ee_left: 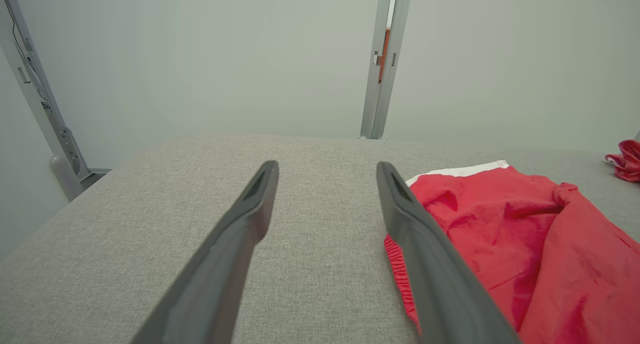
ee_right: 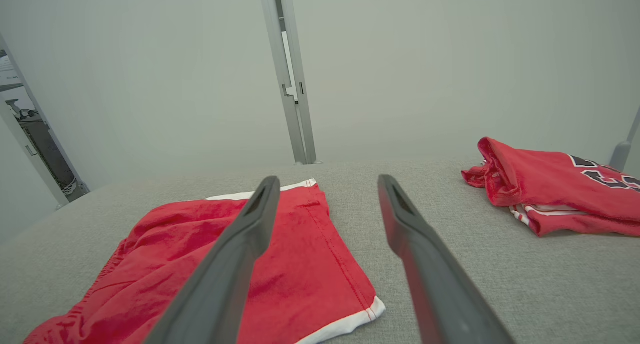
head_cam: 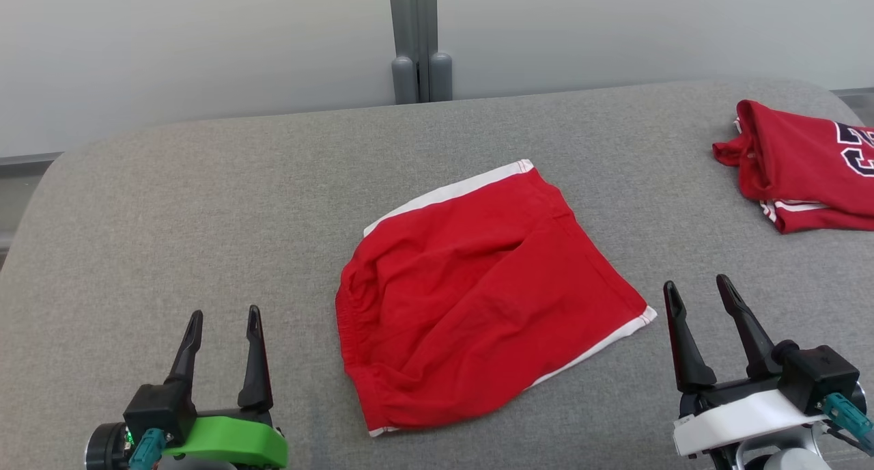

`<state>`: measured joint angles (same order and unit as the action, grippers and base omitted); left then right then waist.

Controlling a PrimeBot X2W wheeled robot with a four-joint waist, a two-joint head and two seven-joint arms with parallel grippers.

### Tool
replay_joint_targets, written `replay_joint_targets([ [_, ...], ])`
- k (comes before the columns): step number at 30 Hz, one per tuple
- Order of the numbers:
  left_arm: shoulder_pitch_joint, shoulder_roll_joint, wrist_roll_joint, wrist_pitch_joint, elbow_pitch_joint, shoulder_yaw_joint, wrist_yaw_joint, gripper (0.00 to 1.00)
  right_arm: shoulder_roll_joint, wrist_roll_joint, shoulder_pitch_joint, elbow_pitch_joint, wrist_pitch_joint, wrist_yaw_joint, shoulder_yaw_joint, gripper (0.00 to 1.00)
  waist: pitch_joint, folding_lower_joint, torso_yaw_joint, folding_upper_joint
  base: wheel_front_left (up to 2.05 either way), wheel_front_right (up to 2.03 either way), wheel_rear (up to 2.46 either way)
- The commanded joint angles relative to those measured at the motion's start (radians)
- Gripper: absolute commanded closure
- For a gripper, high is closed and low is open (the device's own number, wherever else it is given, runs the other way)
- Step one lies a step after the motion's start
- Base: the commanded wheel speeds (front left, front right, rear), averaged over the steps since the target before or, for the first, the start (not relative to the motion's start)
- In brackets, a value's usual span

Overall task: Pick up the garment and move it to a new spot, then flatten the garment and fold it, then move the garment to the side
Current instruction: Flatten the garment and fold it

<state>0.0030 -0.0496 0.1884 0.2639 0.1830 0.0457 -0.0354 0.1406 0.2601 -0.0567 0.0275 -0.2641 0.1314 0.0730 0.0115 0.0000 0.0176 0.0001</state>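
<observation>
The garment, red shorts with white trim, lies rumpled in the middle of the grey padded table. Its elastic waistband faces my left. My left gripper hovers open near the front left, a short way off the waistband, nothing between its fingers. My right gripper stands open at the front right, just beside the white-trimmed leg corner. In the left wrist view the garment lies to the right of the open left gripper. In the right wrist view the garment shows behind the left finger of the open right gripper.
A folded red jersey with dark numerals lies at the table's far right; it also shows as the jersey in the right wrist view. A grey post stands behind the table's far edge against a pale wall.
</observation>
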Motion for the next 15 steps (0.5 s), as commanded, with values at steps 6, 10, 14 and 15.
replay_joint_targets([
  [6, 0.010, -0.002, 0.004, 0.000, 0.002, 0.001, -0.002, 0.00, 0.000, -0.007, -0.007, 0.000, 0.000, -0.002, 0.002, 0.00, 0.002, 0.0000, 0.004, -0.0001, 0.00, 0.00, 0.00],
  [10, 0.011, -0.002, 0.004, 0.000, 0.004, 0.004, -0.003, 0.00, 0.002, -0.007, -0.003, 0.003, 0.000, -0.002, 0.001, 0.00, 0.004, 0.0000, 0.005, -0.0001, 0.00, 0.00, 0.00],
  [14, 0.017, -0.002, 0.001, 0.000, 0.013, 0.017, -0.010, 0.00, 0.003, -0.001, 0.007, 0.013, 0.000, -0.002, -0.008, 0.00, 0.007, 0.0000, 0.007, -0.0001, 0.00, 0.00, 0.00],
  [15, 0.020, -0.002, -0.004, 0.000, 0.018, 0.023, -0.013, 0.00, 0.004, 0.000, 0.010, 0.016, 0.000, -0.002, -0.011, 0.00, 0.009, 0.0000, 0.009, -0.0001, 0.00, 0.00, 0.00],
])
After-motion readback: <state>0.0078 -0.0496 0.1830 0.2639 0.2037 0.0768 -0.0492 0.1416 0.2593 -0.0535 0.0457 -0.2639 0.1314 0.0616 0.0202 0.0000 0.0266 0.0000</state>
